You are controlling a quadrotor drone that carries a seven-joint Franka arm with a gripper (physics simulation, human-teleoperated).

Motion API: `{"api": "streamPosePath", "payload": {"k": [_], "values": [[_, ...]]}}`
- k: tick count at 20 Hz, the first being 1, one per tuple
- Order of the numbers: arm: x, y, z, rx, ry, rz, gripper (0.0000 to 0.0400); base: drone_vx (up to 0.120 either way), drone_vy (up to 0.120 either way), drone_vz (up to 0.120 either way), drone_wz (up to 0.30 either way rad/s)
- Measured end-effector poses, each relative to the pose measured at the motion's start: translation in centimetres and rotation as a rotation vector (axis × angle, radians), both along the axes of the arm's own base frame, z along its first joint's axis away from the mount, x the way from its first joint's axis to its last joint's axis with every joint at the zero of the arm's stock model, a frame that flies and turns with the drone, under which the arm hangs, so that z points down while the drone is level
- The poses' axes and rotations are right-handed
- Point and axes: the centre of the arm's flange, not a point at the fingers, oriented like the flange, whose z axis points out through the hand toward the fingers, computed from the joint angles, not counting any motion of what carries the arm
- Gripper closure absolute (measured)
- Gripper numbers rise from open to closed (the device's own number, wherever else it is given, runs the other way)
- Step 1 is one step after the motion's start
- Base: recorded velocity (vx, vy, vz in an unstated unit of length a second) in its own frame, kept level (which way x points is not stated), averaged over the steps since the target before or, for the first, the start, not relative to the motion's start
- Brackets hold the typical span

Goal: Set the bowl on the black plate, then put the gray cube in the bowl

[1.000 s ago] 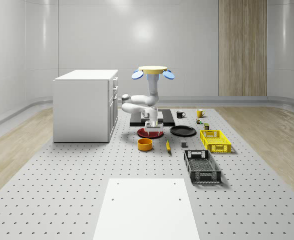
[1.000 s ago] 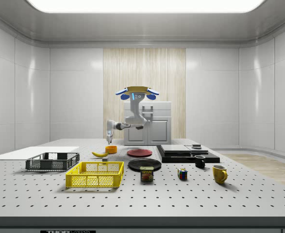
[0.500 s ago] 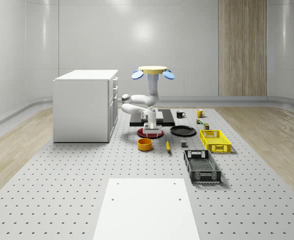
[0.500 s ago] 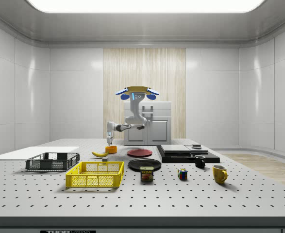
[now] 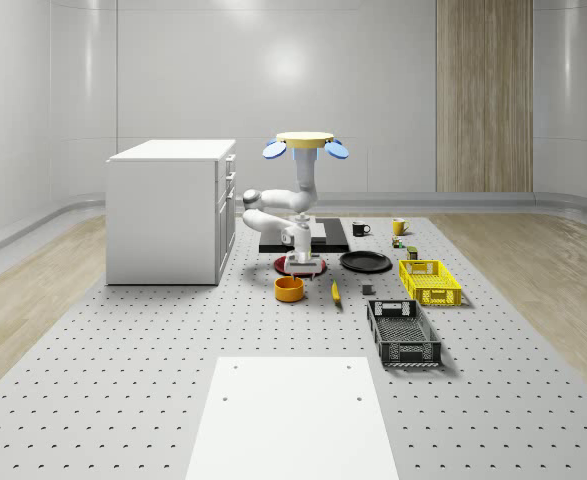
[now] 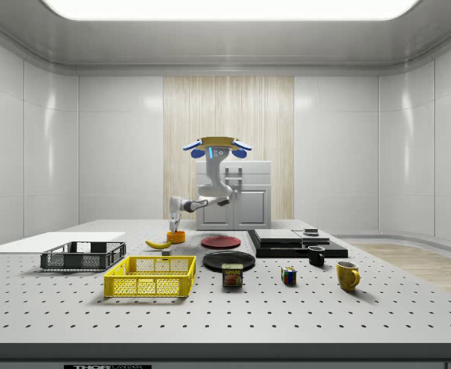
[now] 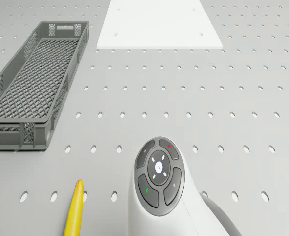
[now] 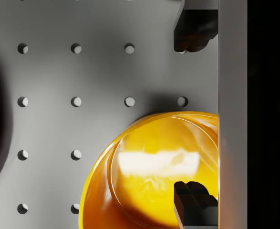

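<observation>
An orange bowl (image 5: 290,289) stands on the perforated table just in front of a red plate (image 5: 314,266). My gripper (image 5: 301,263) hangs straight down close above the bowl (image 6: 176,237). In the wrist view the gripper (image 8: 193,114) is open: one fingertip (image 8: 192,200) is over the bowl's inside (image 8: 149,176), the other (image 8: 192,31) is beyond its rim. The black plate (image 5: 365,262) lies to the whole-scene view's right of the red plate. The gray cube (image 5: 367,290) sits in front of the black plate. The drone (image 5: 306,143) hovers over the red plate.
A banana (image 5: 335,291) lies between bowl and cube. A yellow crate (image 5: 430,281) and a gray crate (image 5: 403,333) stand at the right, a white cabinet (image 5: 169,210) at the left. A white sheet (image 5: 293,415) lies in front. Mugs, a can and a puzzle cube sit behind.
The arm has lowered the gripper a little toward the bowl. The drone has stayed in place.
</observation>
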Motion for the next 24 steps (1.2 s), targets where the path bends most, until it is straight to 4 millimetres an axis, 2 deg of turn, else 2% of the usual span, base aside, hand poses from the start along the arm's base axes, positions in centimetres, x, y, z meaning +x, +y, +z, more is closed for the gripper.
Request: {"api": "streamPosePath", "payload": {"k": [6,15,23,24], "values": [[0.0,0.0,1.3,0.000,0.000,0.000,0.0000,0.000,0.000,0.000,0.000],[0.0,0.1,1.8,0.000,0.000,0.000,0.0000,0.000,0.000,0.000,0.000],[0.0,0.1,3.5,0.000,0.000,0.000,0.0000,0.000,0.000,0.000,0.000],[0.0,0.1,3.6,0.000,0.000,0.000,0.0046,0.000,0.000,0.000,0.000]]}}
